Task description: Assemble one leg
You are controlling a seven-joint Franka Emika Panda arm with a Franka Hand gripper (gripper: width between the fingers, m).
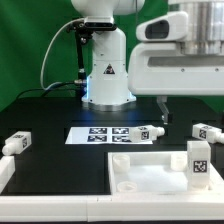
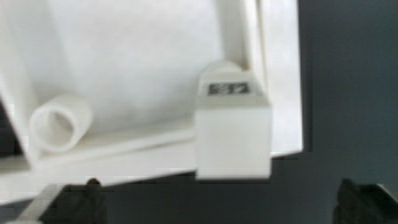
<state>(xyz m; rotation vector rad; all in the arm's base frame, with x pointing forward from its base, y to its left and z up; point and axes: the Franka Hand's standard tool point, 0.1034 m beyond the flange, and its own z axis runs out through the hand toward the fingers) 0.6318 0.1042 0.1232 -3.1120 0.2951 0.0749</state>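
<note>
gripper (image 2: 222, 203): jaws apart, nothing held. In the wrist view both dark tips sit wide of the leg, clear of it.
leg (image 1: 199, 160): upright at the tray's (image 1: 140, 178) corner, 4 o'clock in the exterior view, tag facing that camera. I cannot tell whether it stands on the rim or just beside it.
handling: probably light, stiff plastic. It looks smooth, so somewhat slippery, and not fragile. It is tall for its foot, so a nudge could tip it.
grip: across the two flat sides at mid-body, below the flat top (off the tag face if possible).
spare legs (image 1: 18, 143): three lying flat, at 9 o'clock, beside the marker board (image 1: 105, 133) near centre, and at 3 o'clock.
table (image 1: 50, 120): flat, dark, looks matte.
room: open above the leg, with the tray rim close by its foot. The robot base (image 1: 106, 75) at 12 o'clock is well apart.
</note>
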